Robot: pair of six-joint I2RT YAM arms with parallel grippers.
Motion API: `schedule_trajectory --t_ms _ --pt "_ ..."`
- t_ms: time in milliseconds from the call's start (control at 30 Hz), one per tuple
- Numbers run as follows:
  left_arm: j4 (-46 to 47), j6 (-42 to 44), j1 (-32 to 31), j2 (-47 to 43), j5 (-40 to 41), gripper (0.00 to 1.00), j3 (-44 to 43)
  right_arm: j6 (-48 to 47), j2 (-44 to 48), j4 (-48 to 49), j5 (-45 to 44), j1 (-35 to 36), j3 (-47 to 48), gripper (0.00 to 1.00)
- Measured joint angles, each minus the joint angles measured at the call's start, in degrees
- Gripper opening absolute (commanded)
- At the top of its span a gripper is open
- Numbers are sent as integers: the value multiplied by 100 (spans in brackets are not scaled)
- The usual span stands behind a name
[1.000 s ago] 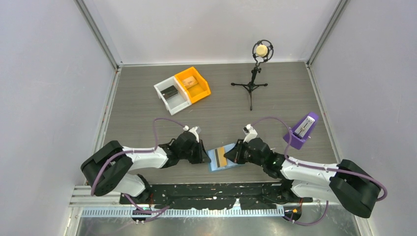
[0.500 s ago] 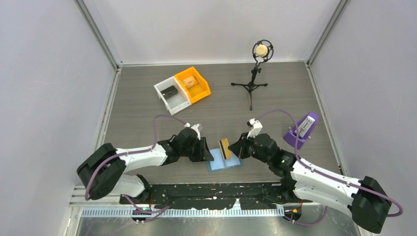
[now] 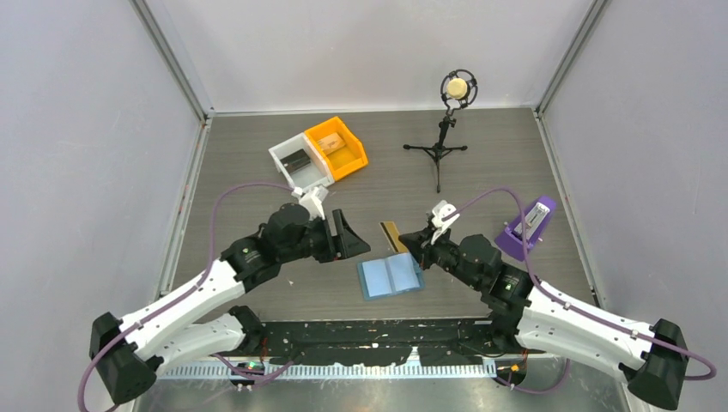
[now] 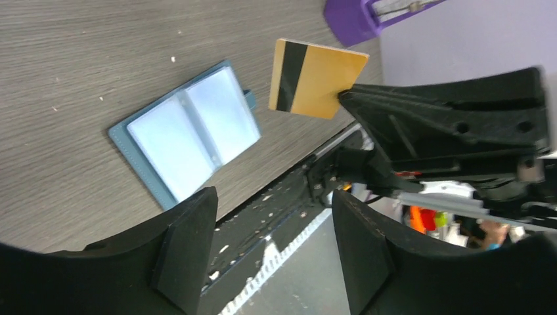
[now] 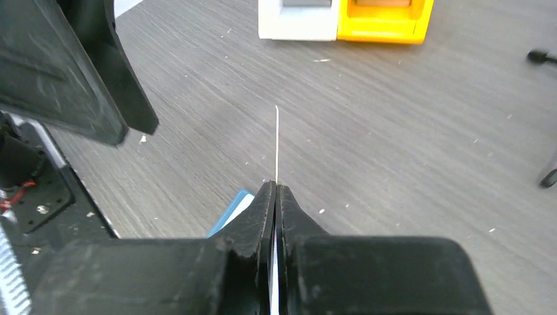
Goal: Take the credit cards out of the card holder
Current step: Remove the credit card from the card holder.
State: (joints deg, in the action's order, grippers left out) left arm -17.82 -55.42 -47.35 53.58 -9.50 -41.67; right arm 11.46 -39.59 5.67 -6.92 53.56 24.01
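Now, left side first: left claw (image 3: 347, 233) is spread wide with nothing between its fingers, raised above the bench (image 3: 481, 172) just left of the card holder (image 3: 391, 276). Judgement: it is still rising and opening, likely to receive the card.

Behind it, white bin (image 3: 288, 172) and orange bin (image 3: 356, 154) sit touching, side by side. The white one holds a dark flat item (image 3: 296, 160); I cannot tell whether it is the black card. The orange one holds a tan block (image 3: 332, 143).

Centre: card holder lies open and flat near the front edge. In the left wrist view its pockets look pale and empty.

Just right and above: gold card (image 3: 394, 236) is clear of the holder and off the surface, black stripe showing. Right claw (image 3: 410, 243) is pressed together on one edge of it, so the card juts out free. That suits a handover or a drop.

Further right: microphone (image 3: 458, 87) on a tripod at the back, purple stand (image 3: 525, 227) near the right wall.

Surface: dark grey wood-grain, a few pale specks. Plain pale walls (image 3: 86, 129) enclose three sides; a metal rail (image 3: 172, 369) runs along the near edge.
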Motion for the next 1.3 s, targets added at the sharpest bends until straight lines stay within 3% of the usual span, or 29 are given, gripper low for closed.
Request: schedule_trajectory --t_ms 200,500,700,867,1300 --pt "-4 -424 210 -623 -208 72 37 -1746 -190 754 -920 822 -37 5" --pt "197 -1032 389 -831 -573 76 518 -4419 -831 2487 -1934 2406 -743 5" --pt "457 -1322 428 -817 -715 71 855 -5685 -1416 3110 -2643 3209 -748 5" --pt "929 -1552 483 -684 -896 66 1067 -6172 -1823 3364 -3101 3550 -745 5" --pt "1386 -1821 592 -721 -1106 72 1519 -6535 -2455 3906 -3740 3860 -765 5"
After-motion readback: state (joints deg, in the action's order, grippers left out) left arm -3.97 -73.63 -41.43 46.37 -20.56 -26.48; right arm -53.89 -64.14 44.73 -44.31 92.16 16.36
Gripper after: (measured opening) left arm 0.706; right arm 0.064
